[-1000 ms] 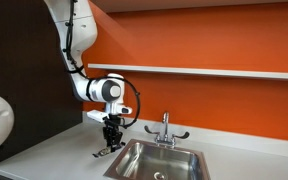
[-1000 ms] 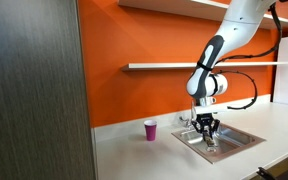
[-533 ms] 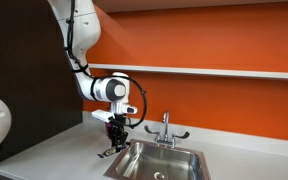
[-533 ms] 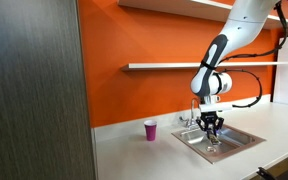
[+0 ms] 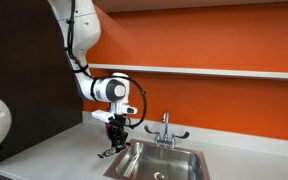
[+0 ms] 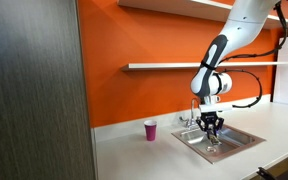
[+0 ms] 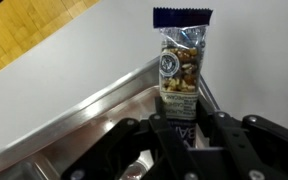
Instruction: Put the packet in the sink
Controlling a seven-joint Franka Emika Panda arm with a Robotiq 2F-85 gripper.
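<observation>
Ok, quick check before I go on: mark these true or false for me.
1. The gripper is shut on the packet. True.
2. The packet lies in the basin of the sink. False: it is held between the fingers, in the air near the sink's rim.
3. A pink cup stands on the counter, apart from the sink. True.
4. The gripper hangs above the wall shelf. False: it is well below the shelf, close over the sink's edge.
5. The cup is in the gripper. False: only the packet is in it.
</observation>
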